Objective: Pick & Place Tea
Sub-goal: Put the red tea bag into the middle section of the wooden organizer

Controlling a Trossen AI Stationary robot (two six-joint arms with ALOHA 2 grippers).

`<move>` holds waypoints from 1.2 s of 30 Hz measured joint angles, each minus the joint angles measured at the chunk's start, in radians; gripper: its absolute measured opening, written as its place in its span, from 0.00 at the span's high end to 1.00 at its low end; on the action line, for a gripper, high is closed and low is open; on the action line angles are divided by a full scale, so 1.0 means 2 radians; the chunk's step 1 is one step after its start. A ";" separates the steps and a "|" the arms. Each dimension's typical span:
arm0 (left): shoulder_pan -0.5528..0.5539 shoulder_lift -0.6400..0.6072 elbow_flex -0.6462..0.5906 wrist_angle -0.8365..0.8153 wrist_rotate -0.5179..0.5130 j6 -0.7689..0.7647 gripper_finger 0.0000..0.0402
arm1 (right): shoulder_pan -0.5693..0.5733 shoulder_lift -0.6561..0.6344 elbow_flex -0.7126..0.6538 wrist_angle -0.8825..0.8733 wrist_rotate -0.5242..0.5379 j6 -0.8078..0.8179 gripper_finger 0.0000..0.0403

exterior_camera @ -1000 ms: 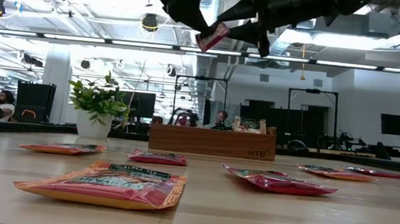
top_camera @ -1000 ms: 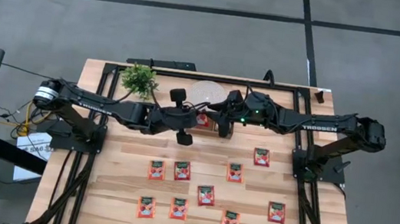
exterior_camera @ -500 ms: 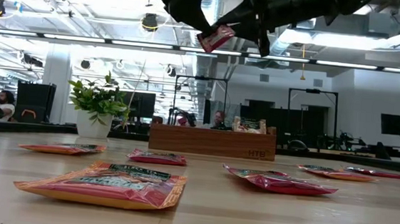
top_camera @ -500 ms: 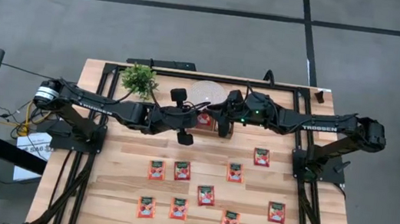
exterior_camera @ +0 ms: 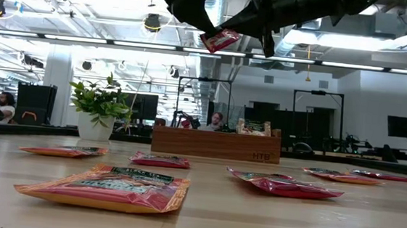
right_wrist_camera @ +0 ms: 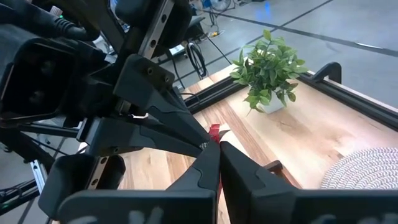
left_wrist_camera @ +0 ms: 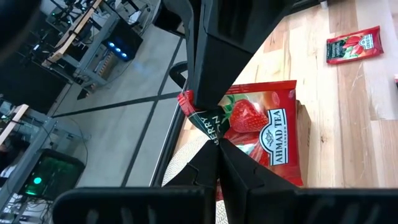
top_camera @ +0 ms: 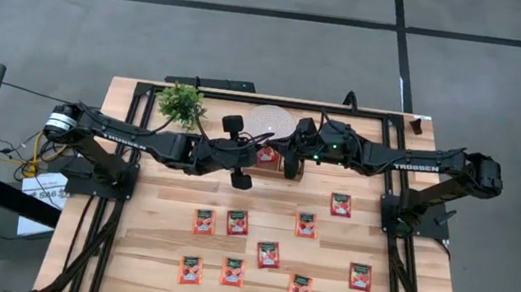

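A red strawberry tea packet (exterior_camera: 222,40) hangs high above the table between my two grippers. In the high view it shows as a red spot (top_camera: 264,154) at the far middle. My left gripper (top_camera: 255,154) comes at it from the table's left and is shut on it. My right gripper (top_camera: 281,158) comes from the right and is also shut on it. A wooden box (exterior_camera: 216,144) holding tea packets stands on the table beneath them. My left gripper pinches the packet's edge near a corner (left_wrist_camera: 211,132) between its two fingers. In the low view it comes slanting down from the left (exterior_camera: 204,35). The packet is lifted clear, lying nearly level. My right gripper pinches the packet's other end (exterior_camera: 239,35) between its two fingers, seen edge-on in its wrist view (right_wrist_camera: 214,132). It comes from the table's right, slanting down.
Several red tea packets (top_camera: 267,255) lie flat over the near half of the table. A potted plant (top_camera: 181,103) stands at the far left, and a round woven mat (top_camera: 272,122) lies at the far middle. The black frame rails (top_camera: 395,275) run along the table's sides.
My right gripper has closed on the packet, while both grippers stay high above the box.
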 joint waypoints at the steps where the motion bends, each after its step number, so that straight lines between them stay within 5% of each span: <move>1: 0.000 0.000 0.000 0.000 0.000 0.000 1.00 | 0.000 0.000 0.000 0.000 0.000 0.002 1.00; 11: 0.000 0.000 0.000 0.000 0.000 -0.001 0.97 | 0.000 0.000 0.000 -0.003 0.009 0.004 1.00; 23: 0.000 0.000 0.000 0.000 -0.003 -0.013 0.74 | 0.000 0.000 0.000 -0.005 0.016 0.000 1.00; 36: -0.007 -0.006 0.000 -0.045 -0.094 0.008 0.66 | 0.000 0.000 0.000 -0.035 0.067 -0.010 1.00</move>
